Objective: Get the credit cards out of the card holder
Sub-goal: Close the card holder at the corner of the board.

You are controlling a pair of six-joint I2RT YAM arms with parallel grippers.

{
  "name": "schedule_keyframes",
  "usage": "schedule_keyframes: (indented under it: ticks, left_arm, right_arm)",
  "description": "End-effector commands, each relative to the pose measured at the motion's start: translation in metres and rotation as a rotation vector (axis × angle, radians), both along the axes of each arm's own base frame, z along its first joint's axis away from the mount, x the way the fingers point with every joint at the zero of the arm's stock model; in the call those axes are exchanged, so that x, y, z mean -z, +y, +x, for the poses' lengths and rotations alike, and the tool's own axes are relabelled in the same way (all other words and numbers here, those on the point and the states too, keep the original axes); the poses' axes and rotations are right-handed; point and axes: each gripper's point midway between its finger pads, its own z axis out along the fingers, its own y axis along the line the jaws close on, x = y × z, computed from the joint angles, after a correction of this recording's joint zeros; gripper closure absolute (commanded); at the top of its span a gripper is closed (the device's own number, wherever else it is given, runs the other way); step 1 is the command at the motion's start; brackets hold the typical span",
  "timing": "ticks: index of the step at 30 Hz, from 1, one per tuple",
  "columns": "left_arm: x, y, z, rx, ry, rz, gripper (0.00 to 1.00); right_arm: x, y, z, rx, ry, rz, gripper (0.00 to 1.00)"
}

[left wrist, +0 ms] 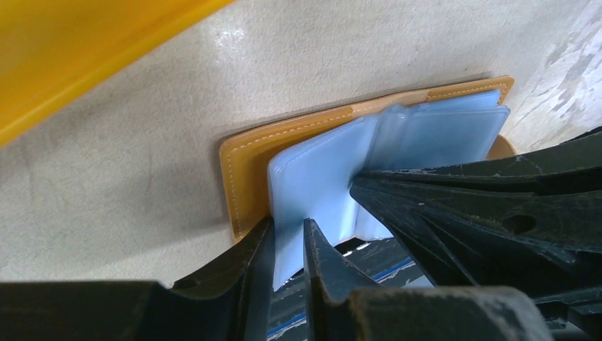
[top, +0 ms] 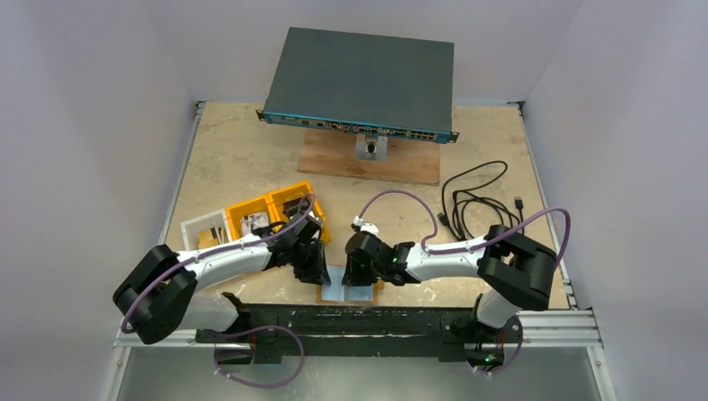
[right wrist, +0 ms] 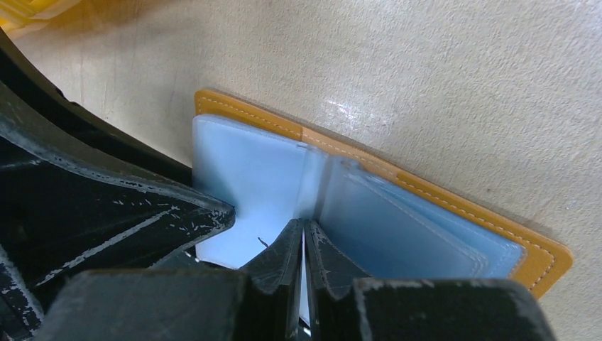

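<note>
**Tan wallet lying open crosswise between two pinching grippers**

Tan-orange stitched leather card holder [right wrist: 440, 193] is lying open and flat on the beige table [top: 250, 159]. It is sitting at the table's near edge, between the two arms. In the overhead view its long axis is running left to right, and its fold is pointing away from the arm bases. Pale blue translucent plastic sleeves [right wrist: 397, 227] are fanning up from that fold.

The left gripper [left wrist: 287, 241] is reaching in from the holder's left side. Its jaws are closing on the outer leaf [left wrist: 312, 170], whose near edge is standing between the two black fingers. The right gripper [right wrist: 304, 234] is working over the middle of the holder. Its fingers are pressing almost together with a thin pale sliver of the middle leaf [right wrist: 312, 177] between them, so it appears to be pinching that leaf.

Grey-silver credit cards are not showing as separate things and are probably sitting inside the sleeves. Both grippers are touching the sleeves, so neither is nearer. The coming pull is likely depending on which edge the pockets open on, and that cannot be told here.
</note>
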Motion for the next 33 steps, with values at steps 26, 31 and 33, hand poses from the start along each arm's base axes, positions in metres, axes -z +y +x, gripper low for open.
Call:
schedule_keyframes:
  ticks: [26,31,33]
  left_arm:
    - [-0.001,0.018,0.012,-0.035,-0.121,0.129,0.41]
    - [0.005,0.001,0.007,-0.013,-0.095,0.025,0.38]
    - [0.009,-0.002,0.006,-0.015,-0.084,0.009,0.41]
  right_arm:
    - [0.067,-0.065,-0.029,-0.004,0.128,-0.204,0.97]
    - [0.072,-0.069,-0.031,-0.005,0.143,-0.197,0.97]
    - [0.073,-0.070,-0.032,-0.003,0.146,-0.195,0.97]
